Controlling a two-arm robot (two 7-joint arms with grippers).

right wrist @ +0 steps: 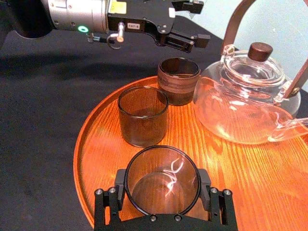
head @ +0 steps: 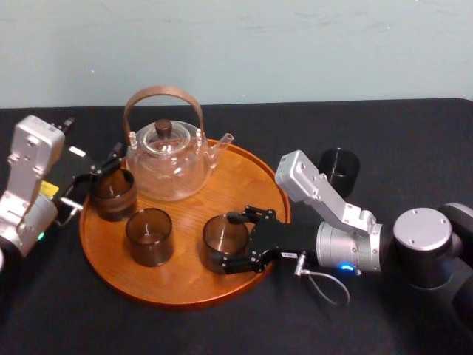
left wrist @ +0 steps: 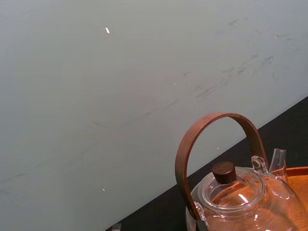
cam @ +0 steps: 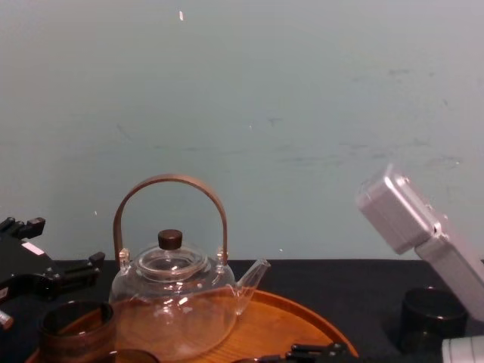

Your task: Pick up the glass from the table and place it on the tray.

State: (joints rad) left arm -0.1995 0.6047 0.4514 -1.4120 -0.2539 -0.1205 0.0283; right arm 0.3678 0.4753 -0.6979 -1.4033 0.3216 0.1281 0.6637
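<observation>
Four smoky tumblers are counted, with one clear teapot and one round wooden tray (head: 244,185), all on the black table (head: 414,133). Three tumblers stand on the tray and one stands off it.

At the far left, the left gripper (right wrist: 199,21) hangs at the tray's left rim, just above and beside the left tumbler (head: 112,194). Its fingers are apart and nothing sits between them. That tumbler stands upright near the rim, just beside the teapot (head: 166,159). The teapot occupies the rear of the tray, handle arched overhead and spout aimed to the robot's right.

The middle tumbler (head: 149,237) stands upright nearer the front of the tray, apart from its neighbours.

To its right is the glass (head: 224,238), resting on the tray near the front right rim. It is upright, with its long axis vertical and its mouth facing up. The right gripper (head: 235,242) reaches in from the right over the rim, with one finger against each side of the glass, clamped on its wall.

Farthest right, the fourth tumbler (head: 340,170) stands upright on the bare table, behind the right arm and well clear of the tray.
</observation>
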